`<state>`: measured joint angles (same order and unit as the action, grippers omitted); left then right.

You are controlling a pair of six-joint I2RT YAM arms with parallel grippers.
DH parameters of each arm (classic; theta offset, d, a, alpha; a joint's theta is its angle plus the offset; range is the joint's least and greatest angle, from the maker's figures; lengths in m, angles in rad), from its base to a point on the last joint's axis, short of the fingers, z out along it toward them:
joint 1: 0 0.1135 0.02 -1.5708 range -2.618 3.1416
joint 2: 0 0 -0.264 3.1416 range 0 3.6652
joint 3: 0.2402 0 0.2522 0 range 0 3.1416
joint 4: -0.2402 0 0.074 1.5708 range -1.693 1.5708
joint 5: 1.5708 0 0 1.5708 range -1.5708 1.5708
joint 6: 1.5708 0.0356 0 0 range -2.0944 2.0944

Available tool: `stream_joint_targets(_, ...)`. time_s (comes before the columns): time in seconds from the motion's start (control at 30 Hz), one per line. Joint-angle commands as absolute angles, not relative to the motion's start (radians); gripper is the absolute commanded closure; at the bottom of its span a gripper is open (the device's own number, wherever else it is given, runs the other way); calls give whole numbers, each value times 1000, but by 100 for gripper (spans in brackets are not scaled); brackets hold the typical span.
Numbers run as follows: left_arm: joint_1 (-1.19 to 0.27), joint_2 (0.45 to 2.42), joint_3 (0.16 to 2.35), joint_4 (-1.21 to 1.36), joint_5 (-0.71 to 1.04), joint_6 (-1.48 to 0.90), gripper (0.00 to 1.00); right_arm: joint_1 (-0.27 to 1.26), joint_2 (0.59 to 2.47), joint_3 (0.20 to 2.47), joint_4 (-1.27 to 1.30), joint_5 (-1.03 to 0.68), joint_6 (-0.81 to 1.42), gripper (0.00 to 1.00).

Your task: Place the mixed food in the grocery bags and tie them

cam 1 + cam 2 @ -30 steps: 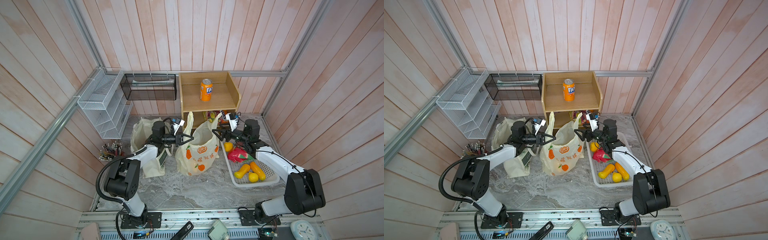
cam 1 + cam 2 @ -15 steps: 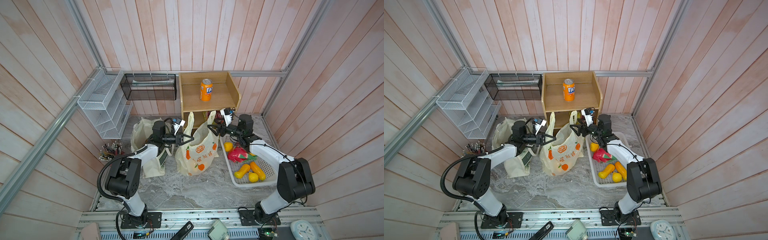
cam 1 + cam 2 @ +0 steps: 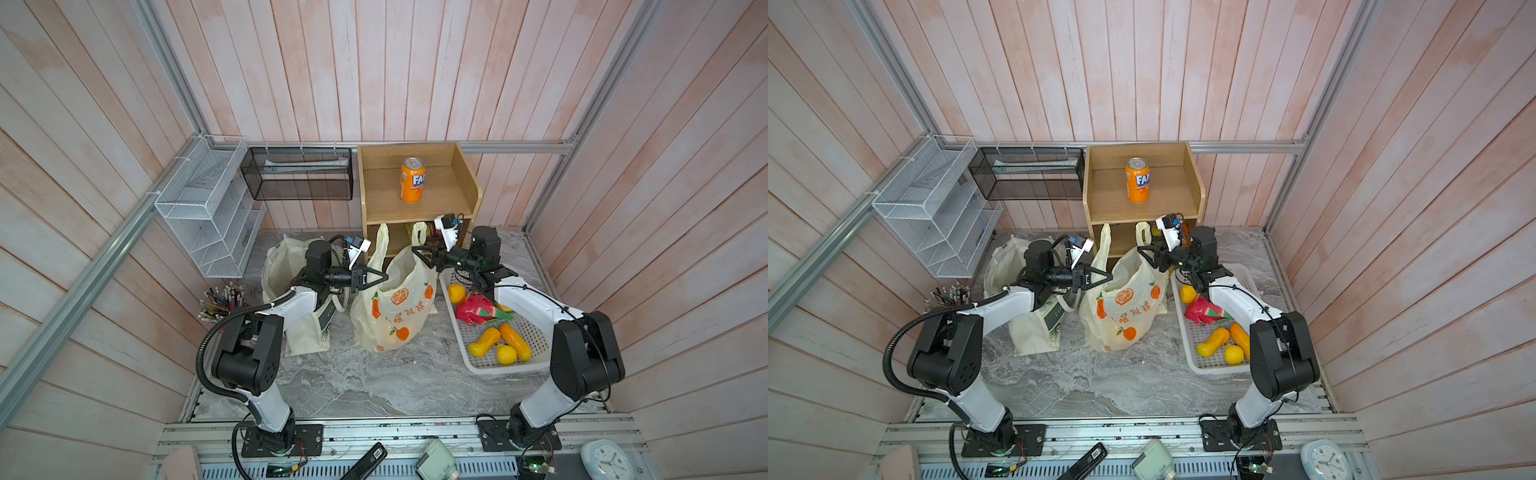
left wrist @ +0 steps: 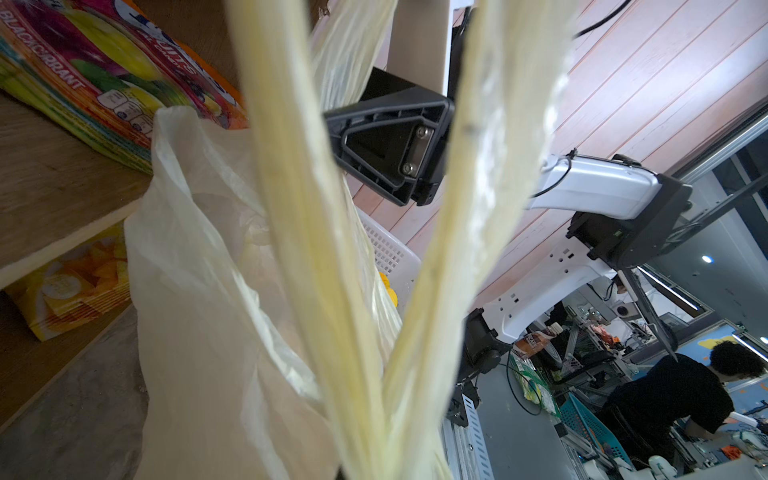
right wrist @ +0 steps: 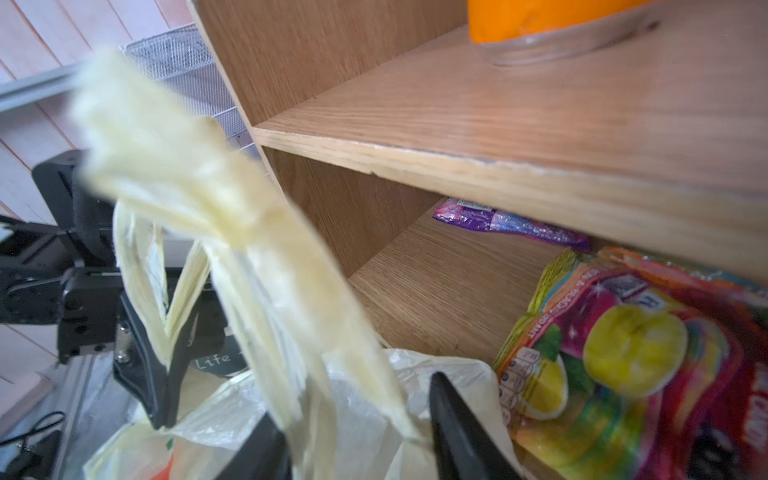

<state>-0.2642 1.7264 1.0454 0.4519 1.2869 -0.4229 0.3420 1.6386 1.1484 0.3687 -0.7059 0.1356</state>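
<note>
Top views both show us the plastic carrier bag (image 3: 392,307) standing upright in the middle of the desk (image 3: 374,386), mouth up. Just beside it at its 9 o'clock sits the cloth tote (image 3: 286,266), partly hidden behind the left arm. At its 3 o'clock there's the white basket (image 3: 471,362). At 12 o'clock is the wooden shelf (image 3: 415,210), with the Fanta can (image 3: 412,179) upright on its upper board.

Left pincer (image 3: 385,275) comes in from 9 o'clock and is clamped tight on the bag's 9 o'clock handle (image 3: 380,249). The right wrist view backs that up: we can see its black fingers (image 5: 139,374) pinched together on the folded yellow strands.

Right pincer (image 3: 422,257) comes in from 3 o'clock at the 3 o'clock handle (image 3: 420,235). In the right wrist view its two fingers stand apart with the handle strands running between them, so we'd call it not clamped. The strands might brush one finger, but that's hard to say with the blur.

Toy fruits (image 3: 484,343) lie in the basket: a yellow one at the 12 o'clock end, two orange gourd shapes and a small yellow one at the 6 o'clock end. A pink dragon fruit (image 3: 473,309) sits between them. The candy packet (image 5: 623,353) lies on the shelf's lower board.
</note>
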Motion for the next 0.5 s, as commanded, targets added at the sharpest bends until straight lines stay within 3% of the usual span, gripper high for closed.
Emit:
stream_joint_targets(0.0,-257,1747,1066,449,1310,-407,100,345,1649,1166,375,-719,137,66)
stream_joint_targets(0.23,-255,1740,1063,460,1298,-431,100,345,1602,1146,359,-727,146,92)
stream_joint_targets(0.37,-264,1727,1082,429,1256,-462,100,358,1520,1107,329,-685,157,100)
stream_joint_targets(0.47,-274,1716,1110,333,1186,-442,100,374,1450,1077,269,-616,144,100)
